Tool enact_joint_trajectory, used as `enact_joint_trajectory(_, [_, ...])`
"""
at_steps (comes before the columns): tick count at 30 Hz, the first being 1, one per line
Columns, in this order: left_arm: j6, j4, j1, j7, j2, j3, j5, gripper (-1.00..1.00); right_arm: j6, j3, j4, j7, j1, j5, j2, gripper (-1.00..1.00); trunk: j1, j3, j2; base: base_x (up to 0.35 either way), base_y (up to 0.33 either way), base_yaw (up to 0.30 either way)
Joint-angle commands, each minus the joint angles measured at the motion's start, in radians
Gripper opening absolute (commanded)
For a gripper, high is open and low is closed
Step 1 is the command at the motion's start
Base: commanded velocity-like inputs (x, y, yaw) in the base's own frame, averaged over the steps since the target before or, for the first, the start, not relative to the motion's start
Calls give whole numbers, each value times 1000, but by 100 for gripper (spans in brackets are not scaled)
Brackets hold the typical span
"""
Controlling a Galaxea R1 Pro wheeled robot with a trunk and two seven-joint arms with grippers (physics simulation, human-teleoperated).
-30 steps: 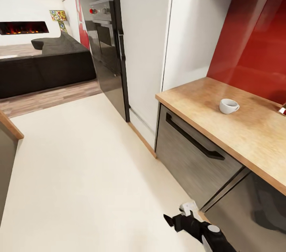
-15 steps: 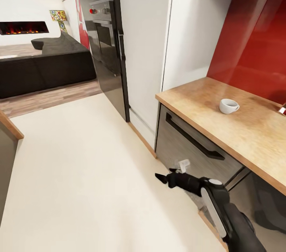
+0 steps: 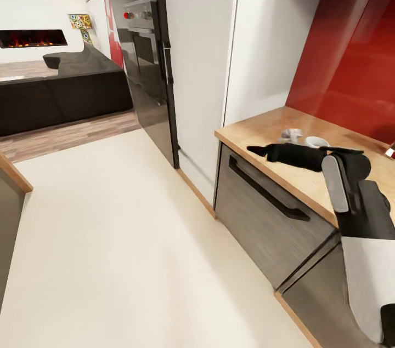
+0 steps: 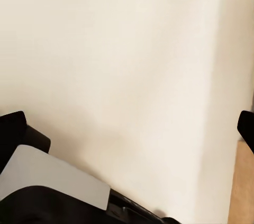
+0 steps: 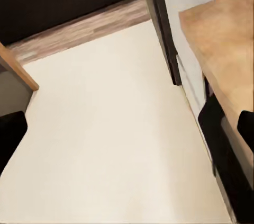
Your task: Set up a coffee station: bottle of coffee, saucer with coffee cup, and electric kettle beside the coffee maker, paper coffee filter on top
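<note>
Floor [image 3: 109, 238] pale, wide at left. Right gripper [image 3: 269, 142] over the kitchen countertop [image 3: 263, 134] near its left end, jaws parted, holding nothing. Coffee cup [image 3: 316, 141] on the countertop just behind the arm. Left gripper's state: can't tell.

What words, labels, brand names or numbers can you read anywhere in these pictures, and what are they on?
None can be read.
The oven front shows a red knob but no legible marking.
The colourful lamp beside the fireplace has a pattern; any text in it is too small to tell.
The coffee cup and kitchen countertop are plain.
The right gripper bears no lettering.
</note>
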Motion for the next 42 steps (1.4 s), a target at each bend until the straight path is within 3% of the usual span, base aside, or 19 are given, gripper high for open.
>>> enact_joint_trajectory(1, [-3, 1, 0, -1, 0, -1, 2, 100, 7, -3, 23, 7, -77, 6, -54, 100, 0, -1, 0, 0, 0, 0])
enact_joint_trajectory(3, [-3, 7, 0, -1, 0, -2, 2, 100, 9, -5, 99, 6, -176, 7, -133, 100, 0, -1, 0, 0, 0, 0])
enact_joint_trajectory(5, [-3, 9, 0, 0, 0, -2, 2, 100, 10, -4, 160, 6, -230, 8, -180, 100, 0, -1, 0, 0, 0, 0])
enact_joint_trajectory(6, [-3, 10, 0, -1, 0, -2, 2, 100, 9, -1, 230, 5, -284, 9, -226, 100, 0, -1, 0, 0, 0, 0])
enact_joint_trajectory(9, [-3, 11, 0, -2, 0, -1, 2, 100, 9, 9, 336, 4, -372, 35, -283, 100, 0, -1, 0, 0, 0, 0])
enact_joint_trajectory(14, [-3, 12, 0, -4, 0, 1, 2, 100, 9, 57, 427, 5, -456, 161, -309, 100, 0, -1, 0, 0, 0, 0])
enact_joint_trajectory(15, [-3, 12, 0, -4, 0, 1, 2, 100, 9, 81, 464, 7, -480, 218, -313, 100, 0, -1, 0, 0, 0, 0])
enact_joint_trajectory(16, [-3, 12, 0, -4, 0, 1, 2, 100, 9, 91, 482, 7, -489, 243, -315, 100, 0, -1, 0, 0, 0, 0])
enact_joint_trajectory(26, [-3, 13, 0, -2, 0, 0, 2, 100, 8, 134, 681, 11, -583, 418, -322, 100, 0, -1, 0, 0, 0, 0])
enact_joint_trajectory(27, [-3, 13, 0, -2, 0, 0, 2, 100, 8, 142, 706, 20, -593, 454, -323, 100, 0, -1, 0, 0, 0, 0])
enact_joint_trajectory(29, [-3, 13, 0, -1, 0, 0, 2, 100, 7, 222, 737, 148, -604, 555, -334, 100, 0, -1, 0, 0, 0, 0])
enact_joint_trajectory(31, [-3, 13, 0, -1, 0, 0, 2, 100, 6, 268, 742, 242, -606, 606, -354, 100, 0, -1, 0, 0, 0, 0])
enact_joint_trajectory(32, [-3, 13, 0, -1, 0, 0, 2, 100, 5, 301, 745, 340, -607, 658, -376, 100, 0, -1, 0, 0, 0, 0])
enact_joint_trajectory(35, [-3, 13, 0, -1, 0, 0, 2, 100, 4, 330, 746, 469, -608, 729, -400, 100, 0, -1, 0, 0, 0, 0])
enact_joint_trajectory(36, [-3, 13, 0, -1, 0, 0, 2, 100, 3, 341, 746, 535, -608, 771, -410, 100, 0, -1, 0, 0, 0, 0])
enact_joint_trajectory(42, [-3, 13, 0, -2, 0, 0, 2, 100, 1, 359, 749, 632, -609, 873, -422, 100, 0, -1, 0, 0, 0, 0])
